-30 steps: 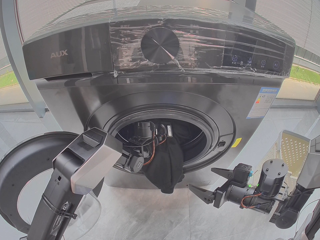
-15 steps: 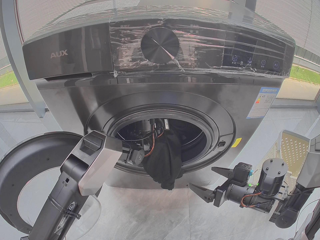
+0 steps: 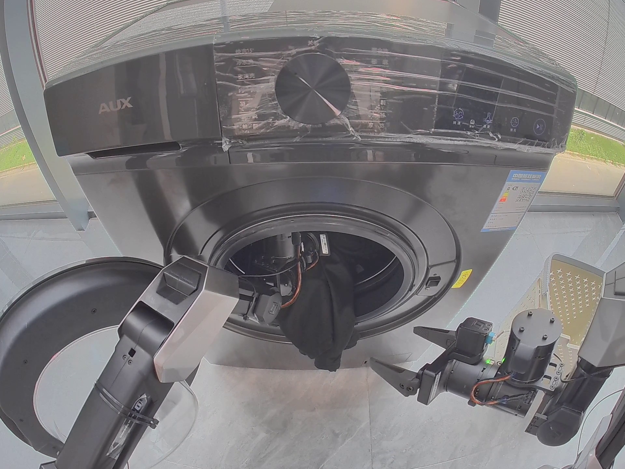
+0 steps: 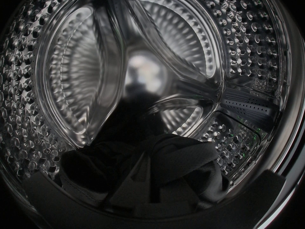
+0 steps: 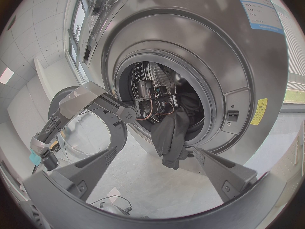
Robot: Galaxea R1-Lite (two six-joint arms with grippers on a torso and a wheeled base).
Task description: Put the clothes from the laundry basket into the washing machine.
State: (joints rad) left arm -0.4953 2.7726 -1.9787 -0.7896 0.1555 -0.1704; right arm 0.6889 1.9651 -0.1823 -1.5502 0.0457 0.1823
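Note:
A black garment [image 3: 321, 314] hangs over the lower lip of the washing machine's [image 3: 312, 184] round opening, part inside the drum and part dangling toward the floor. My left arm's wrist [image 3: 277, 281] is pushed into the opening. In the left wrist view the left gripper [image 4: 139, 182] sits low in the steel drum [image 4: 95, 67], shut on the dark cloth [image 4: 184, 163] bunched around it. My right gripper [image 3: 398, 352] hovers open and empty, low and to the right of the opening, pointing toward the garment [image 5: 170, 137].
The machine's door [image 3: 58, 333] stands swung open at the left, beside my left arm. A cream perforated laundry basket [image 3: 573, 291] stands at the right behind my right arm. Grey tiled floor [image 3: 312, 418] lies in front of the machine.
One second ago my left arm sat farther out; it has pushed deeper into the drum, and the garment's hanging end rose slightly. Nothing has moved over the last half second.

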